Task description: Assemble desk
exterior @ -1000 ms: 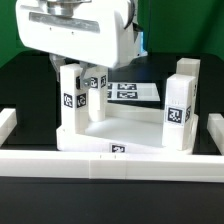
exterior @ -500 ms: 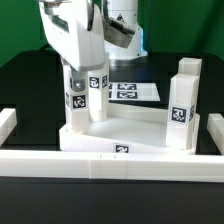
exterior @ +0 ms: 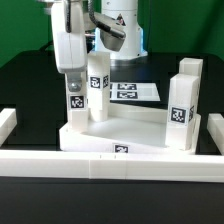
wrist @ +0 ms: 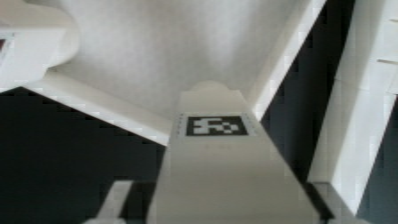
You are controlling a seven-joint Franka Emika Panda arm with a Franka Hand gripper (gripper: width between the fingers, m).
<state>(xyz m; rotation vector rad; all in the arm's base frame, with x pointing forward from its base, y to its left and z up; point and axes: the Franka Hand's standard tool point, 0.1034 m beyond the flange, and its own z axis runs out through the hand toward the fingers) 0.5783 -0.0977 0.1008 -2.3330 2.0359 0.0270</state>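
The gripper (exterior: 74, 72) is up at the exterior view's left, jaws pinching a leg (exterior: 74, 98) by its upper part, and that leg stands upright at the near-left corner of the desk top (exterior: 125, 128). Whether it's fully seated in its socket, I can't tell from here.

Progress check: four legs look to be standing on the tray. There's the held one, a second (exterior: 98, 83) just behind it, and two on the right, one near (exterior: 179, 112) and one behind (exterior: 187, 72). So the job looks close to done; what's left, by my reckoning, is finishing this last leg and letting go. The tray sits on the black tabletop (exterior: 25, 75), a small gap back from the white rail (exterior: 120, 162) in front, with the marker board (exterior: 132, 92) lying flat behind it.

The wrist view gives the close-up: the held leg (wrist: 217, 150) running down between the fingers (wrist: 118, 202), tag facing the camera, tray floor (wrist: 160, 60) beyond. It doesn't show the right-hand legs at all; only the exterior view has the whole layout.
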